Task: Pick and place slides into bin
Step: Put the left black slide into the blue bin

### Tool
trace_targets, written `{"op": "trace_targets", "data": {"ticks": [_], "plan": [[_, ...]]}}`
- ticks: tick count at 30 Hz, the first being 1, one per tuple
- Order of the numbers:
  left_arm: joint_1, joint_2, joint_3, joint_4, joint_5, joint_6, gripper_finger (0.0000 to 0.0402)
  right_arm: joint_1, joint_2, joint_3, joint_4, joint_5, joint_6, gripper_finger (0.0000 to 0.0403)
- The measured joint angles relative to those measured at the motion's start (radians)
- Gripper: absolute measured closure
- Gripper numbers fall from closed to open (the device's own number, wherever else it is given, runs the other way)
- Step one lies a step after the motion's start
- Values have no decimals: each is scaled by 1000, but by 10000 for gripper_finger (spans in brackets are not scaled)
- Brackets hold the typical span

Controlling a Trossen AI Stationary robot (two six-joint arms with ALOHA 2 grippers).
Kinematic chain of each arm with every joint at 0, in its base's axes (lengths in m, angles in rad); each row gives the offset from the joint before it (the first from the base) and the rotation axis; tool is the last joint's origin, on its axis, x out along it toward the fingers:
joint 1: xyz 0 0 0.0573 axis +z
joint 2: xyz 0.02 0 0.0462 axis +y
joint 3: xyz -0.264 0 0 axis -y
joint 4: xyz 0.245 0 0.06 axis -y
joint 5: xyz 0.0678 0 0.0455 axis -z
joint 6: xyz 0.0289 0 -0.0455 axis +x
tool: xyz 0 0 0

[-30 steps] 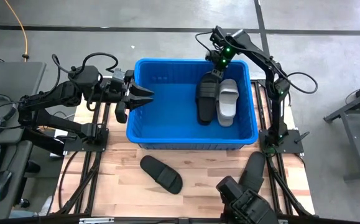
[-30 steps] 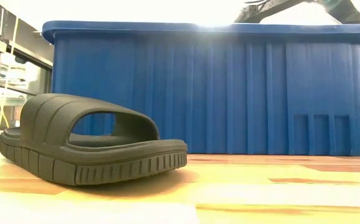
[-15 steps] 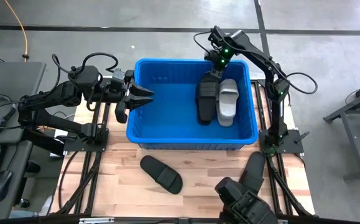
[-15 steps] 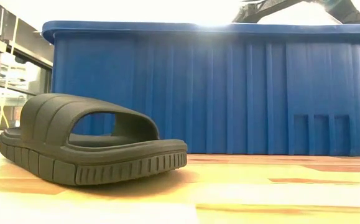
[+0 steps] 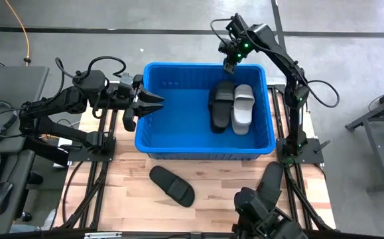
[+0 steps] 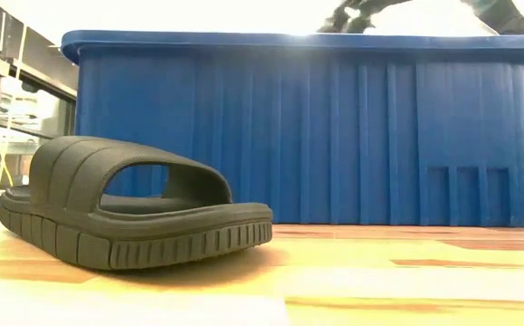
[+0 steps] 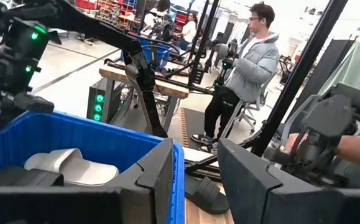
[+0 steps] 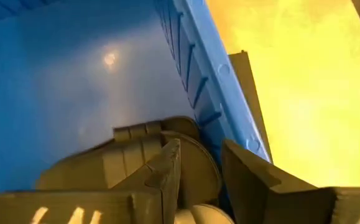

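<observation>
Blue plastic, the bin (image 5: 178, 109) fills the middle of the wooden table (image 5: 218, 189) and holds two slides side by side at its right end, a black slide (image 5: 220, 106) touching a light grey slide (image 5: 243, 108). Another black slide (image 5: 172, 185) lies on the table in front of the bin; the left gripper (image 5: 153, 103) hangs over the bin's left rim with fingers spread and empty, while the right gripper (image 5: 231, 65) sits above the far rim, fingers apart, holding nothing
</observation>
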Motion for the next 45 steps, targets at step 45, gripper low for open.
{"op": "trace_targets", "data": {"ticks": [45], "plan": [[0, 0, 0, -53, 173, 43, 284, 485, -159, -6, -165, 489, 456, 329]]}}
